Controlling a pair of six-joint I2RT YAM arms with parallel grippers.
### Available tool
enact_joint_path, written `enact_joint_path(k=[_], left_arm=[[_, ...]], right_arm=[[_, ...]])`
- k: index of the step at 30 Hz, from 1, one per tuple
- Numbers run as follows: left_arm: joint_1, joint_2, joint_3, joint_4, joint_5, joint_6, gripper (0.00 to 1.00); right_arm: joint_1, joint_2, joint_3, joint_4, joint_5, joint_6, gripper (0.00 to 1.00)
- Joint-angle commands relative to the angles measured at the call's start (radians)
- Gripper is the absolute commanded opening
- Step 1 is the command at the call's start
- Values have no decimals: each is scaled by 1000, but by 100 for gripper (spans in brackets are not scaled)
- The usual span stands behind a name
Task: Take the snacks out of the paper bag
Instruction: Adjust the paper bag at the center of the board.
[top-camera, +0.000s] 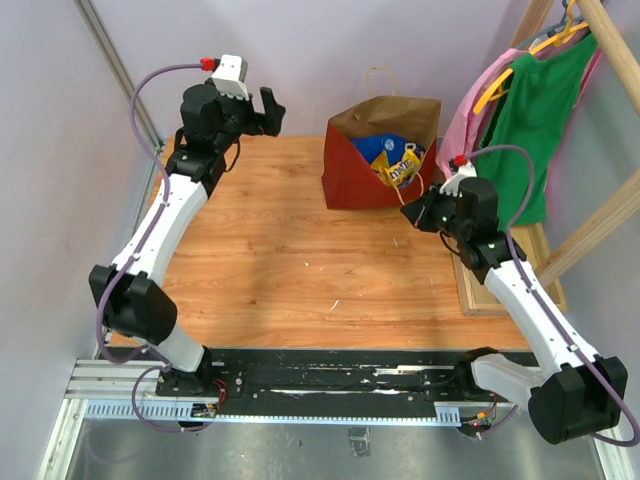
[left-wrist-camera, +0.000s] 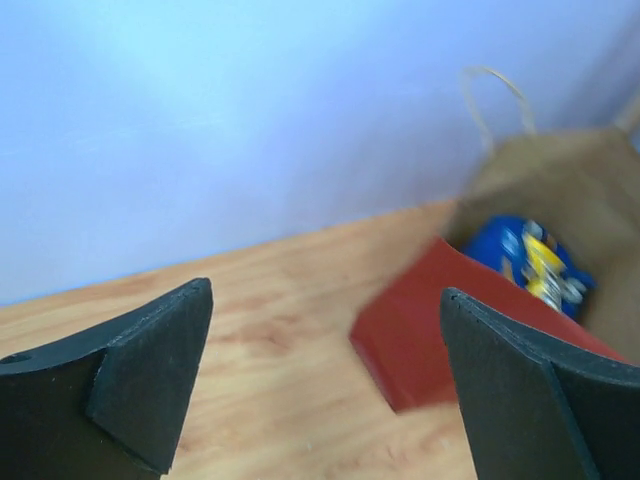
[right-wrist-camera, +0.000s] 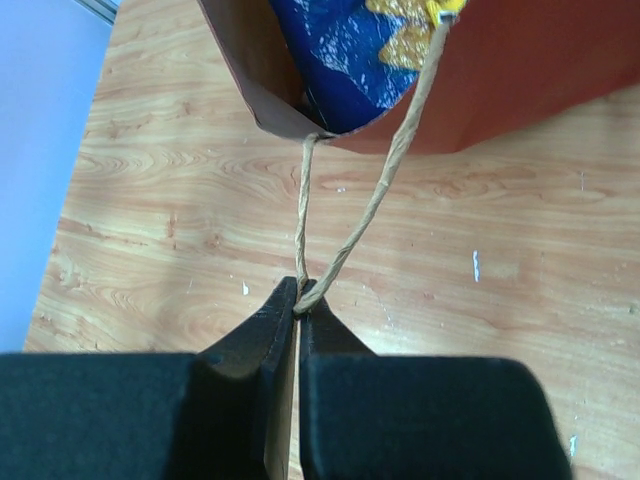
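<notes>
The large red paper carrier bag (top-camera: 365, 178), brown kraft inside, stands open-mouthed at the far middle of the pale wooden table (top-camera: 270, 260). The two snacks that show clearly are a large glossy blue Doritos bag (top-camera: 388, 152) and a yellow pack in front of it, sitting inside below the rim; anything deeper is hidden. The right gripper (right-wrist-camera: 298, 300) sits just beside the bag's near right corner, its fingers pressed together on the thin twisted paper loop handle (right-wrist-camera: 375, 195), which runs taut from the rim. The left gripper (left-wrist-camera: 325, 300) hangs over the far left of the table, well apart from the bag, jaws spread wide and holding nothing, facing the bag's mouth. I judge the paper bag light and stiff-sided but easily tipped or dragged. Its handle would likely tear at the glued ends under a hard pull, so it serves for steadying only. The Doritos bag looks light, puffy, slippery and crushable; the best hold seems its crimped top edge, pinched flat, rather than the air-filled middle
</notes>
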Motion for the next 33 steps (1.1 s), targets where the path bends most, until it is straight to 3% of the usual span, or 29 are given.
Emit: enact_joint_path(k=[1,7,10,11,12,15,19,22,24,28,33], left_arm=[[39,115,-18,253,-321,-145,100],[64,267,13,272,-399,-258,100],[64,317,6,193,-495,-284,100],[76,360,69,86,-496,-318,100],[71,384,105,25,-493,-321,99],[42,383,90,58,-525,-248,100],[52,312,40,125,-293,-300,100],[42,113,-190,385,-54,-346,100],[38,12,-271,461,80,-384,100],[6,-108,-238,303,382,-278,100],[-43,-188,-234,52,519,-65,100]], right_arm=[[-3,-34,-72,8,-4,39,1],[2,-80,-146,5,-12,38,1],[3,-102,-171,6,-13,33,1],[4,-106,-176,6,-17,31,1],[3,-108,-180,3,-23,29,1],[5,-124,-218,9,-46,42,1],[12,-131,-340,26,-57,70,1],[13,-136,-431,39,-90,86,1],[14,-161,-476,19,-109,100,1],[18,-265,-539,-62,-108,112,1],[22,-348,-591,-114,-54,110,1]])
